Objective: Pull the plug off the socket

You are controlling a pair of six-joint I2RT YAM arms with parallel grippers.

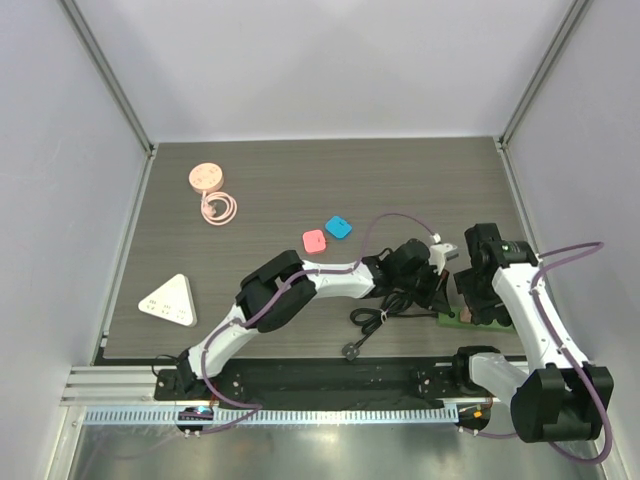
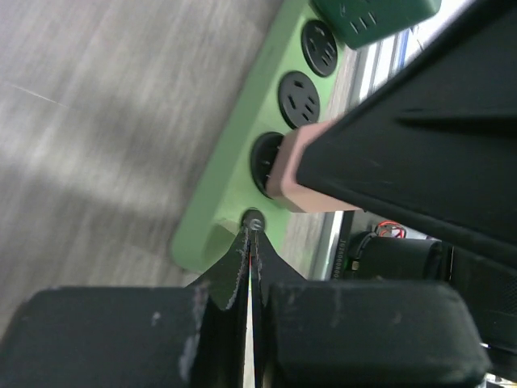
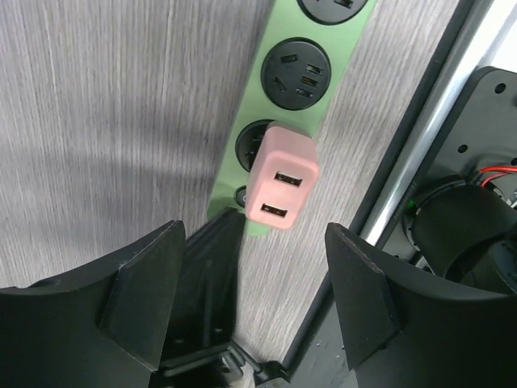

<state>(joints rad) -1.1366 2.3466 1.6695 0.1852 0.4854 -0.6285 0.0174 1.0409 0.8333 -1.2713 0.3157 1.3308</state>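
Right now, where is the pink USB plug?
Right wrist view, centre: the pink USB plug sits in the green power strip's end outlet, ahead of the right gripper.

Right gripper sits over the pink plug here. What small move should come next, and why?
Probably close the right gripper on the pink plug. Its open jaws stand either side of the plug, which sits in the end outlet of the green power strip. The shut left gripper bears on the strip's end, seemingly to hold it down for the pull.
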